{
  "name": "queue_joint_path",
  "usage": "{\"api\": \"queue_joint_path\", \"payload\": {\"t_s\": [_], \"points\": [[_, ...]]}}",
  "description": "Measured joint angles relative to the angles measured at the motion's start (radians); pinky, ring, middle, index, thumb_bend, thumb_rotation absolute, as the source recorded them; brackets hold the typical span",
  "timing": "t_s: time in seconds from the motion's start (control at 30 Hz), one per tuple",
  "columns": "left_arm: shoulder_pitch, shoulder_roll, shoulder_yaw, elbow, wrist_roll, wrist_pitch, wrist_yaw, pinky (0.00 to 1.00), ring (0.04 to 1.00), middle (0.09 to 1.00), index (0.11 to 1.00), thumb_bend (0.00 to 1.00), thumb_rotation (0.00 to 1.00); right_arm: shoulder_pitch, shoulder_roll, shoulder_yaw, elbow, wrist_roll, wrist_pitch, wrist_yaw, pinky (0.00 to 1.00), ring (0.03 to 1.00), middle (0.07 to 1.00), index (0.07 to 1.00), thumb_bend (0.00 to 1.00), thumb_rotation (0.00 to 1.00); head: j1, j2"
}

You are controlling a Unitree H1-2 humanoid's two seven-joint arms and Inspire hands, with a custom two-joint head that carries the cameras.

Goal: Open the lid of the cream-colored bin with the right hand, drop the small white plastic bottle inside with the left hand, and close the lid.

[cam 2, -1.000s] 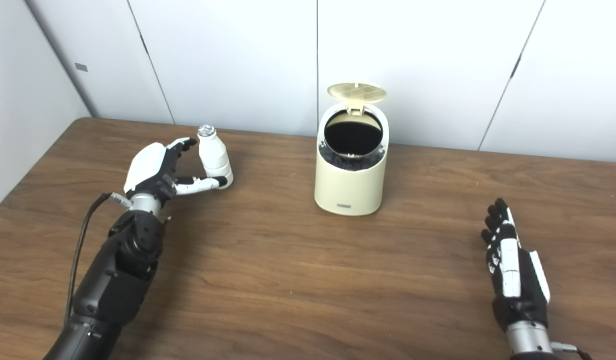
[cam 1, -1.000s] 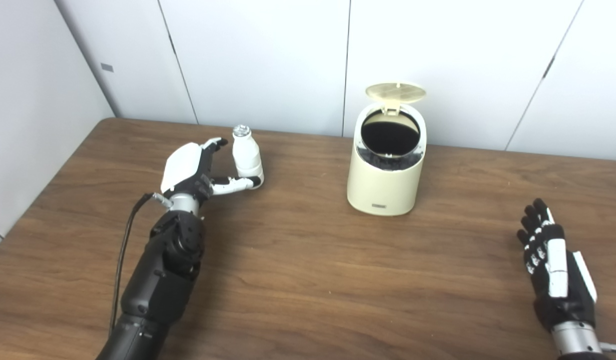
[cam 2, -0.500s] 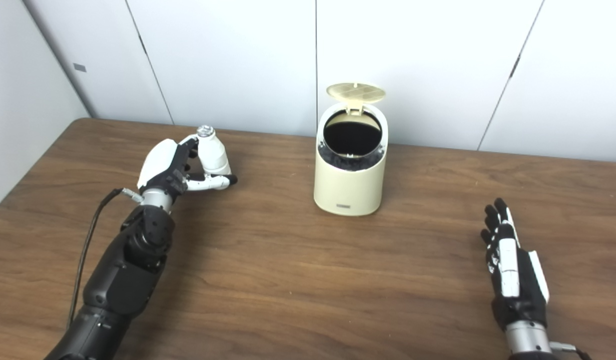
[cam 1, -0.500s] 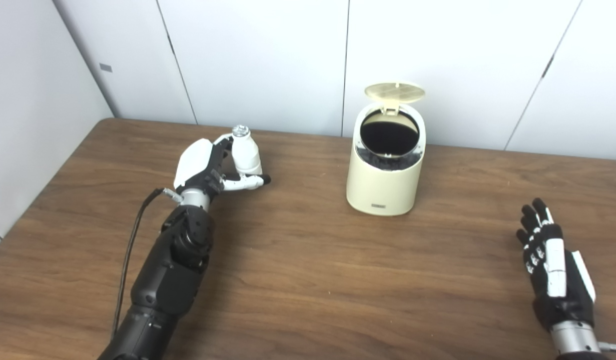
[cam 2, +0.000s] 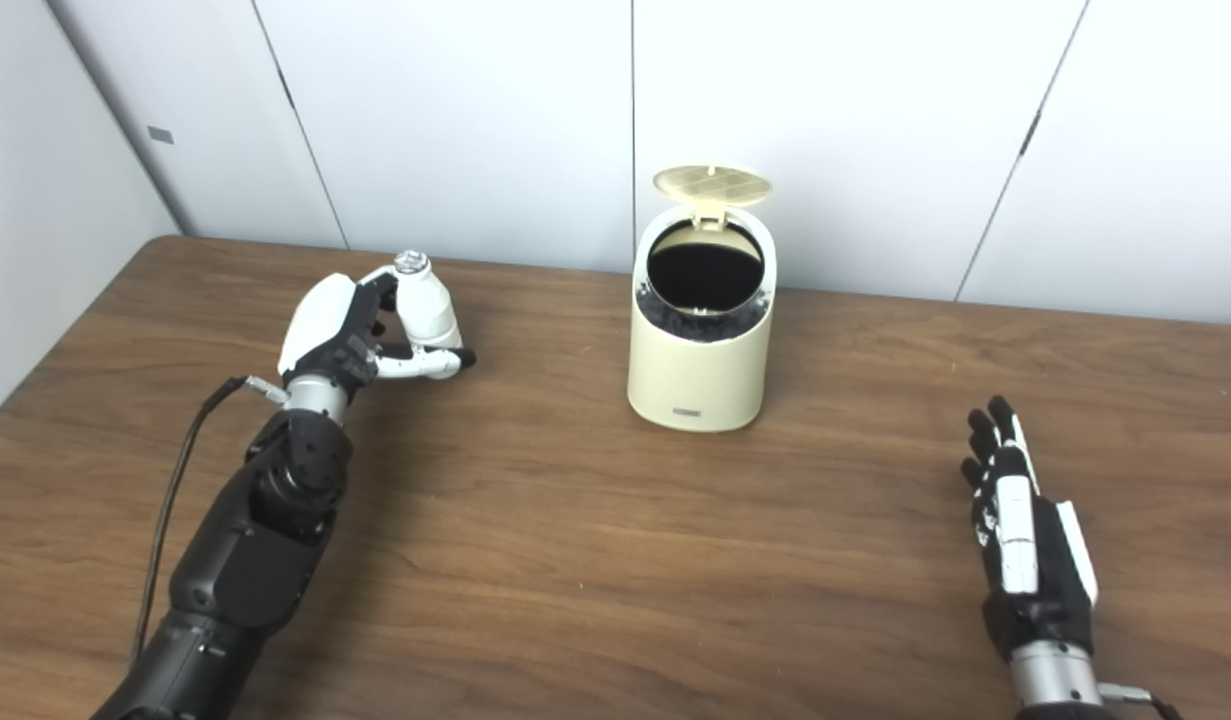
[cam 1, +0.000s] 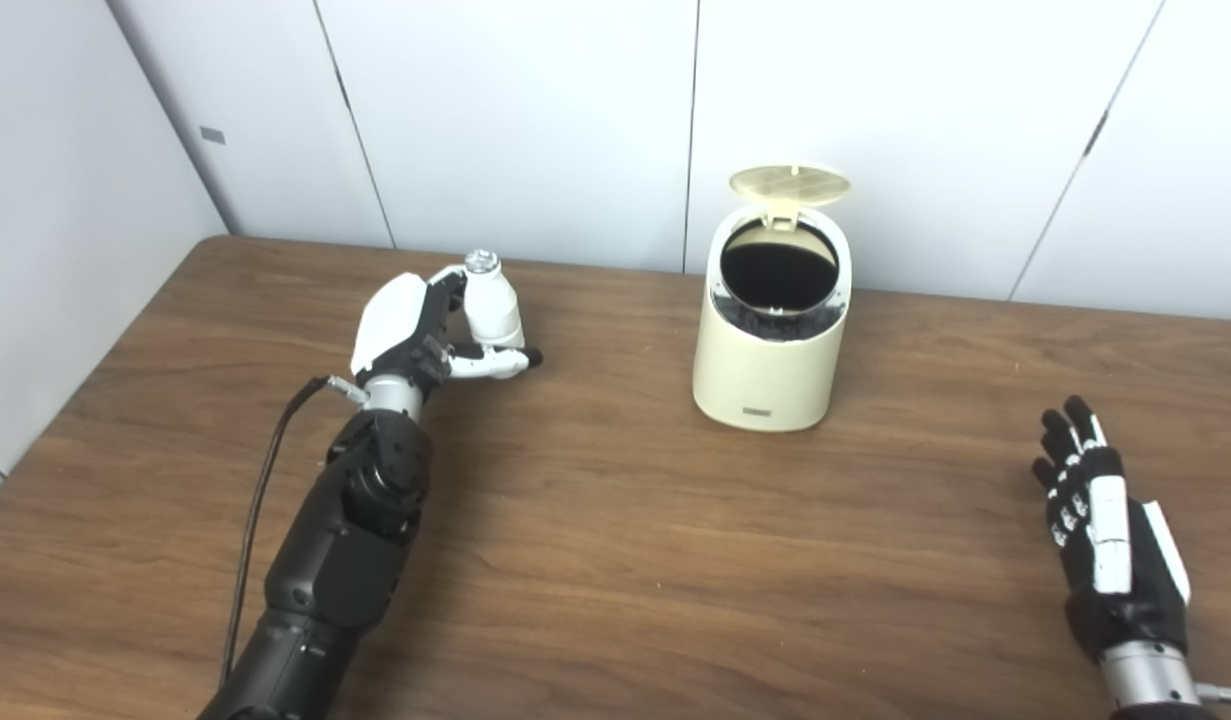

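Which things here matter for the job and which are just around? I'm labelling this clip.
Part of the job:
- bottle, upright on the table, left hand with its fingers around it
- bin, lid up
- right hand, open, waiting near the table's edge

Just around:
- table
- wall panels
- cable along the left arm

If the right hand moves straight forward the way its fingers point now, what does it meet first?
Probably nothing on the table: the right hand points toward the back wall, well right of the bin. Depth is uncertain.
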Motion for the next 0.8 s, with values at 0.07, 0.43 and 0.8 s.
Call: {"api": "queue_joint_path", "payload": {"t_s": [0.07,0.43,0.8], "points": [[-0.001,-0.011,0.015,0.021,-0.021,-0.04,0.04,0.42,0.484,0.537,0.639,0.7,0.01,0.0,0.0,0.0,0.0,0.001,0.0,0.0,1.0,1.0,0.964,0.998,0.61,1.0,-0.003,0.0],[-0.014,-0.031,0.034,0.095,-0.094,-0.188,0.11,0.41,0.444,0.499,0.479,0.5,0.0,0.0,0.001,-0.003,-0.001,0.006,0.0,-0.001,1.0,1.0,0.935,0.995,0.6,1.0,-0.002,0.005],[-0.012,-0.032,0.032,0.075,-0.091,-0.185,0.112,0.41,0.445,0.497,0.481,0.5,0.0,0.0,0.003,-0.003,0.0,-0.002,-0.001,-0.004,1.0,0.999,0.915,0.991,0.61,1.0,-0.031,-0.003]]}}
